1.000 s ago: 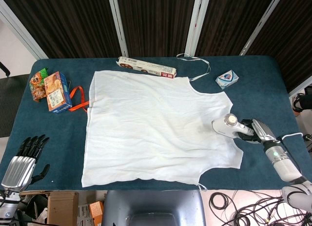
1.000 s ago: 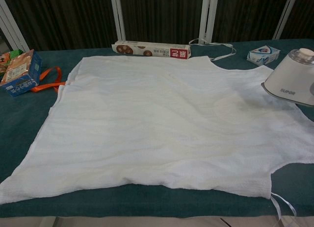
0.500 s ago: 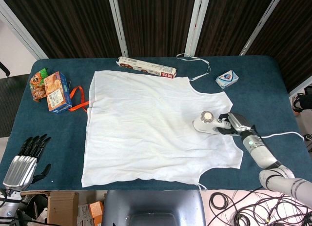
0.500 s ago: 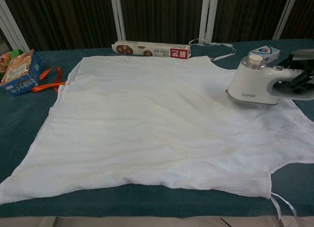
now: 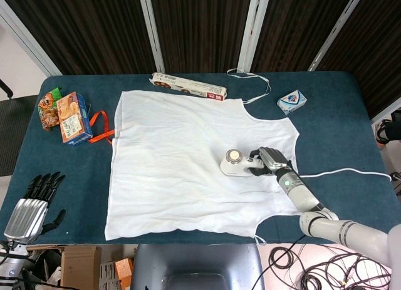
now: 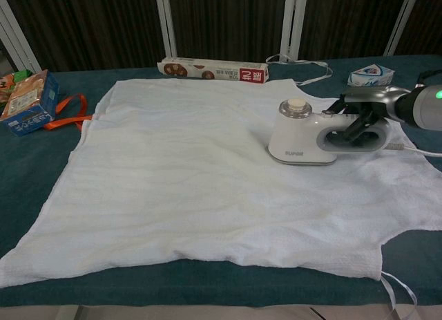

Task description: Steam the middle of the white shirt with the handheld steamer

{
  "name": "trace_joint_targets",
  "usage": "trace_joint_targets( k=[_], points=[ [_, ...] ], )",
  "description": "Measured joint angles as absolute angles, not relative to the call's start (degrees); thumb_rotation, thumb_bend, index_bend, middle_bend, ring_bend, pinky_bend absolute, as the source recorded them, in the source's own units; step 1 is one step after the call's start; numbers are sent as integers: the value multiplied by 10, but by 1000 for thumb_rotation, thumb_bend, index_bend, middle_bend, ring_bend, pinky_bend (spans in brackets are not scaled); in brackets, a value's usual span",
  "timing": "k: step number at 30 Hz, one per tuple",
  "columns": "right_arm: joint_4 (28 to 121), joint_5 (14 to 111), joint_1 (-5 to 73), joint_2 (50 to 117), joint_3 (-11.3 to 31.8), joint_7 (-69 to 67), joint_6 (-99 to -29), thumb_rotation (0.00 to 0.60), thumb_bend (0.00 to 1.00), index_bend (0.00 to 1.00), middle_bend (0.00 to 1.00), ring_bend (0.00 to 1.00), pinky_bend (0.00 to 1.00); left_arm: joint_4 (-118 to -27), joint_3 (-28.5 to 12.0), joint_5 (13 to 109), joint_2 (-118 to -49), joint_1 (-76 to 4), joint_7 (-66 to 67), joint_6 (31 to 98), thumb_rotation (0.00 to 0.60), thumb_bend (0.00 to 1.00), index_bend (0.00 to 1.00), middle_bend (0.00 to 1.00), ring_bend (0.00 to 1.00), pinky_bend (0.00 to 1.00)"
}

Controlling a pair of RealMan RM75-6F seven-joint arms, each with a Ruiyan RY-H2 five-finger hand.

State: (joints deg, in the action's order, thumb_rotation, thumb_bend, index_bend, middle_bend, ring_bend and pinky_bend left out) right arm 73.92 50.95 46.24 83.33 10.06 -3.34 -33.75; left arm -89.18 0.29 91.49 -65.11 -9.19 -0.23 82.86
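Right robot hand: fingers wrapped through the handle of the handheld steamer, gripping it; the fingertips are hidden behind the handle. Steamer: white, base flat on the white shirt, right of the shirt's centre; brand lettering on its side reads "SUPOR". Its cord runs right across the surface and off the edge.

Left robot hand: at the near left corner, off the shirt, fingers straight and slightly apart, holding nothing; absent from the chest view.

Shirt: spread flat, its near hem close to the surface's front edge. Bare cloth lies to the left of the steamer.

Far edge: long snack box, white string, small blue-white packet. Left edge: orange-blue carton, snack bag, orange ribbon.
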Motion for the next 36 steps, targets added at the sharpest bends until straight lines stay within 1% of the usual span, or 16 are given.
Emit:
trace_joint_targets(
  k=[10,18,23,29,36],
  points=[
    [779,481,477,842,87,19,-360,600,717,1000,1000,1000,1000,-891,4,918,-648,-92,-9,831,600,379,0,45,11,0],
    [870,513,469,823,64,43,-378,600,716,1000,1000,1000,1000,-891,5,921,-650,-93,-6,829,600,378,0,46,11,0],
    [907,527,466,811,48,64,-384,600,717,1000,1000,1000,1000,-891,5,922,-651,-94,-4,829,600,379,0,46,11,0],
    [902,517,470,819,44,96,-411,600,722,1000,1000,1000,1000,-891,6,922,-651,-94,-4,829,600,379,0,46,11,0],
    [857,471,483,835,60,119,-428,600,727,1000,1000,1000,1000,-891,6,920,-652,-95,-2,827,600,379,0,46,11,0]
  ],
)
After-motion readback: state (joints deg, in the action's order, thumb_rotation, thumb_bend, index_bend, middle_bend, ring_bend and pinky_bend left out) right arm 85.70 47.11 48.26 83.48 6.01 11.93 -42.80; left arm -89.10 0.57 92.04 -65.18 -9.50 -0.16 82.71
